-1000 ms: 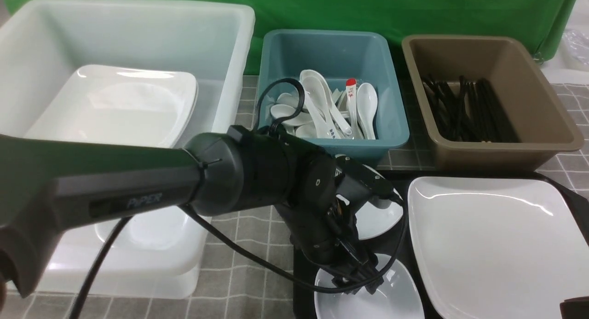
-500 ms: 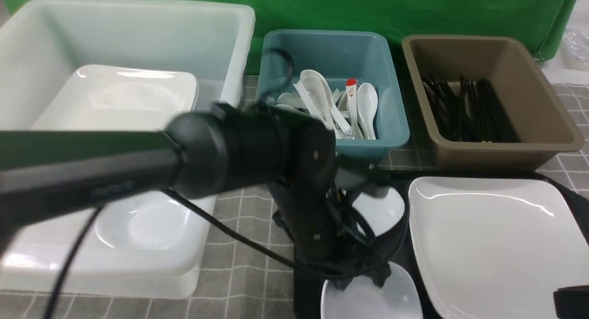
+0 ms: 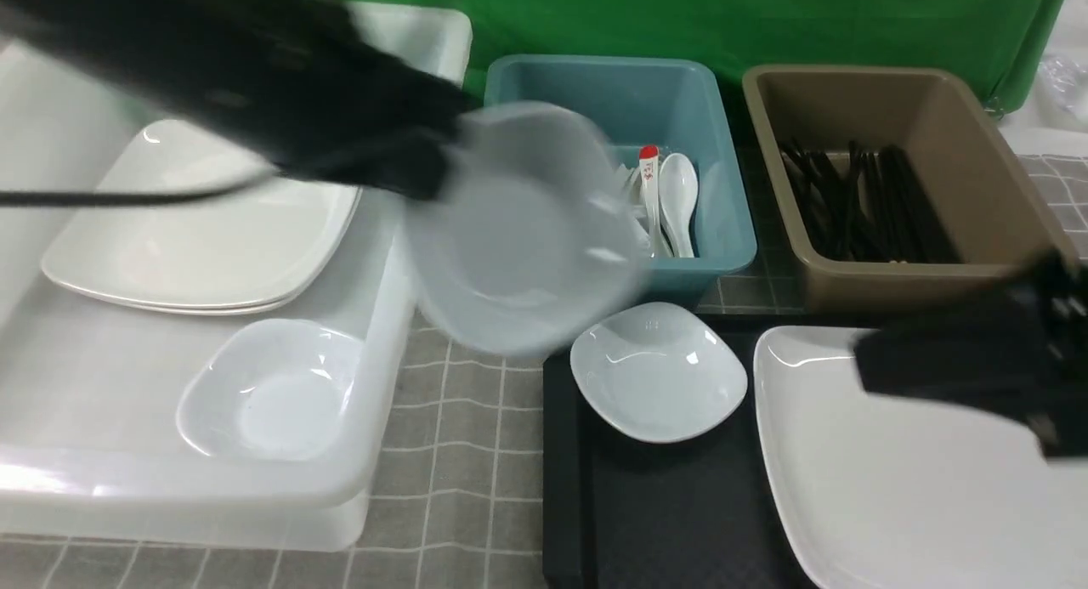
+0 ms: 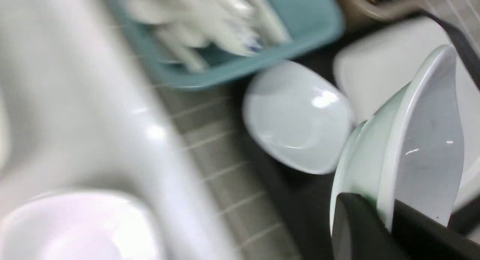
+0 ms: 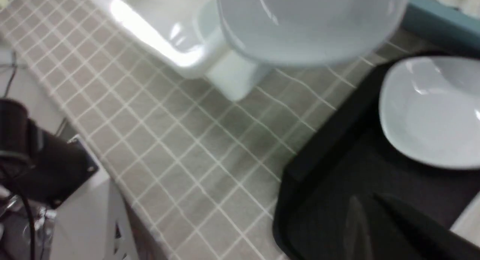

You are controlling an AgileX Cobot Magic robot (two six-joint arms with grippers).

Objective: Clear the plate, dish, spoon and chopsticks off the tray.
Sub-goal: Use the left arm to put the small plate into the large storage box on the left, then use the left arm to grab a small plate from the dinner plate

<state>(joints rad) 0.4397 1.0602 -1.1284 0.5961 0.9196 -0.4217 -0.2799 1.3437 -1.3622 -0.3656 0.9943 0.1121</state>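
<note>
Left gripper [image 4: 386, 211] is clamped on the rim of a small white dish [image 3: 518, 232]. The dish hangs tilted and blurred in the air, in front of the teal tub [image 3: 722, 249] and just beside the white tub [image 3: 212, 487]. At the far left corner of the black tray [image 3: 663, 521] sits a second dish [image 3: 659, 372]. The large white plate [image 3: 901, 478] lies on the tray's right part. Right gripper [image 3: 884, 368] hovers over the plate's far edge, jaws closed. White spoons [image 3: 677, 198] lie in the teal tub, black chopsticks [image 3: 858, 206] in the brown tub [image 3: 935, 274].
</note>
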